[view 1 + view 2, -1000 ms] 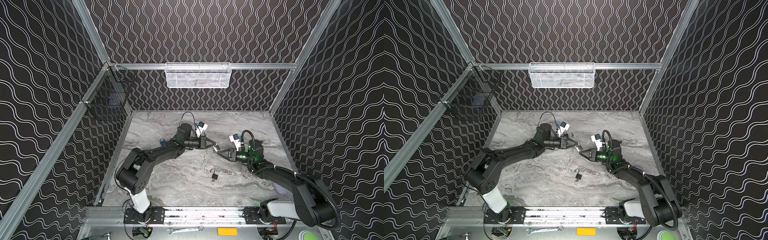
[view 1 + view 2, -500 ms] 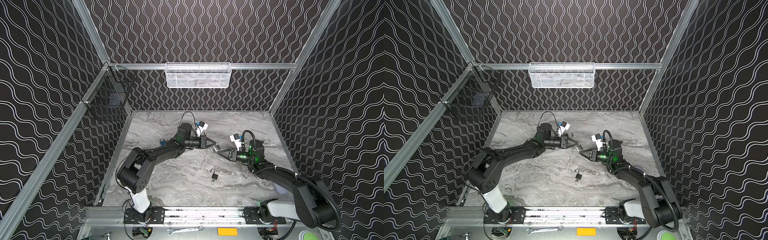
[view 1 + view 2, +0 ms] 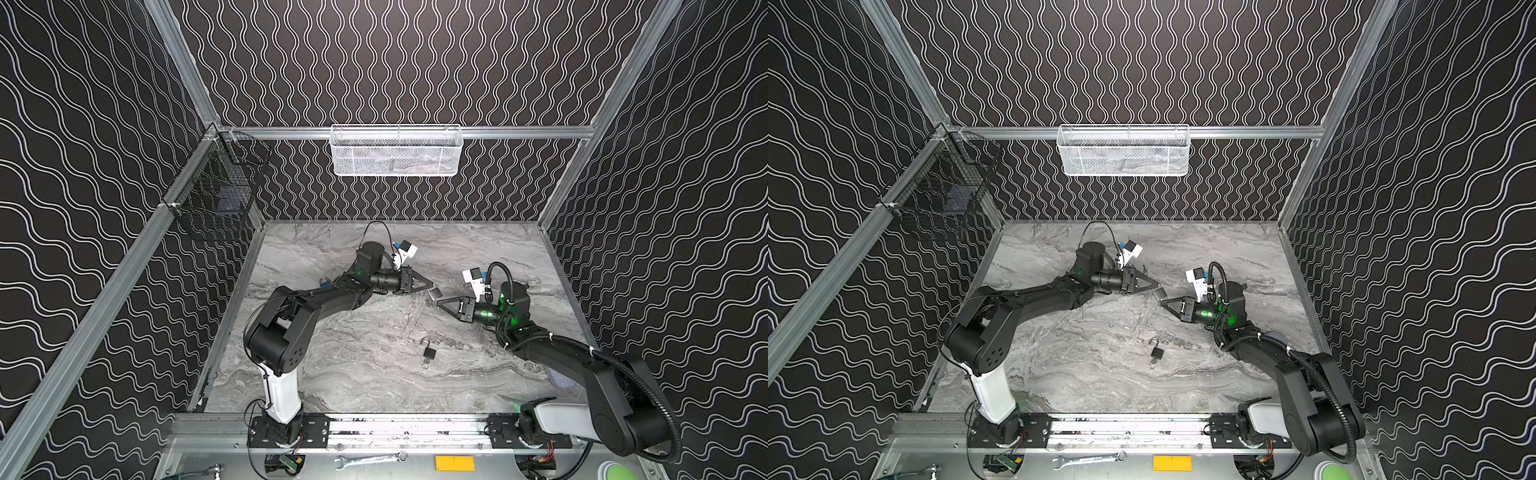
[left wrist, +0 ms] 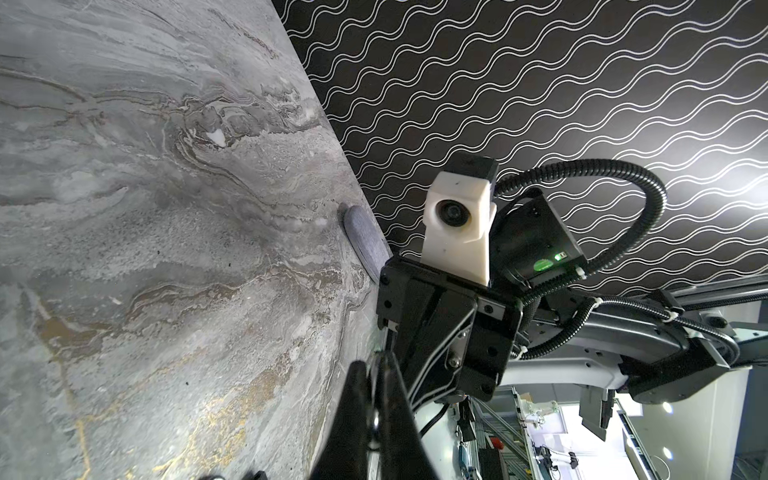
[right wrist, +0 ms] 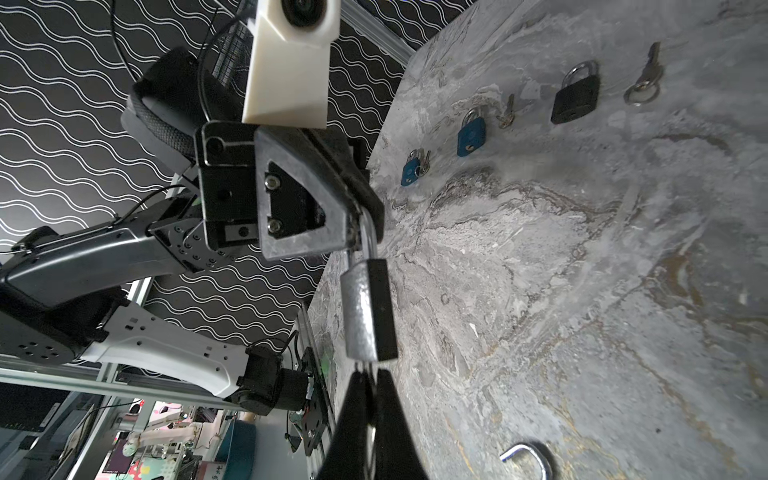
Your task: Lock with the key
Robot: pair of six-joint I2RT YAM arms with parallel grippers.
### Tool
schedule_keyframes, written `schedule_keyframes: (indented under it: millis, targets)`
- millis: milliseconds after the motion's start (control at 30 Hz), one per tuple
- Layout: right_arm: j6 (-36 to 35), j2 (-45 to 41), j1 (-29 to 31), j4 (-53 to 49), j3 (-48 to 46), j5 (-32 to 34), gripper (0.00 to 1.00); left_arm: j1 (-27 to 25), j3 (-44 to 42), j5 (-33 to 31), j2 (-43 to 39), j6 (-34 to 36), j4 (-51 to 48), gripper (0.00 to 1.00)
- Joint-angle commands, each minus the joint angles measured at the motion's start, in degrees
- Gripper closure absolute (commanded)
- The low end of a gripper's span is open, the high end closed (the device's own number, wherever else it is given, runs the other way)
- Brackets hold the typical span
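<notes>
Left gripper (image 5: 360,226) was clamped tight on the shackle of the silver padlock (image 5: 368,307). The lock hung clear of the table (image 3: 374,386), with its body pointing from the left fingertips toward the right gripper (image 5: 369,374). Right gripper was pinched closed at the lock's base, on the key (image 5: 360,366). Only a sliver of the key showed between the fingertips and the lock body, so I couldn't tell how deep it sat or whether the shackle was latched.

In both top views the two grippers met tip to tip around mid-table, slightly toward the back, with the silver padlock between them.

Further out:
- A black padlock (image 3: 429,353) lay flat on the table nearer the front, well apart from the held one. A loose ringed key (image 3: 424,365) sat just beside its base.
- Two blue padlocks were on the left side, one (image 5: 471,135) with a small key beside it. The other (image 5: 411,168) had keys touching it.
- A grey disc (image 4: 365,243) lay at the table edge against the right wall.
- A white mesh basket (image 3: 396,150) hung on the back rail and a black wire basket (image 3: 216,199) on the left rail.
- A wrench (image 3: 370,459) lay on the front frame.
</notes>
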Motion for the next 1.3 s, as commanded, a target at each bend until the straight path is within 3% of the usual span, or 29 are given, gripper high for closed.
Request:
schedule_keyframes:
  millis: [0, 333, 633, 767, 1267]
  targets:
    - [-3.01, -0.07, 0.16, -6.28, -0.50, -2.46, 1.00, 1.12, 1.90, -5.41, 0.07, -0.63, 4.23, 1.00]
    - [-3.67, -0.04, 0.09, -7.16, -0.73, -2.41, 1.00, 1.95, 2.58, -5.36, -0.91, -0.26, 2.11, 1.00]
    - [-3.49, -0.64, -0.07, -6.78, -1.04, -3.47, 1.00, 2.66, 0.56, -5.81, 0.09, -4.31, 9.17, 1.00]
    - [-5.52, -0.38, -0.08, -9.62, -0.23, -3.89, 1.00, 2.85, -0.07, -5.61, 0.94, -7.32, 12.90, 1.00]
    - [-12.22, 0.68, -0.19, -19.39, 3.52, -5.63, 1.00, 2.92, -4.20, -9.66, -2.65, -6.81, 13.39, 1.00]
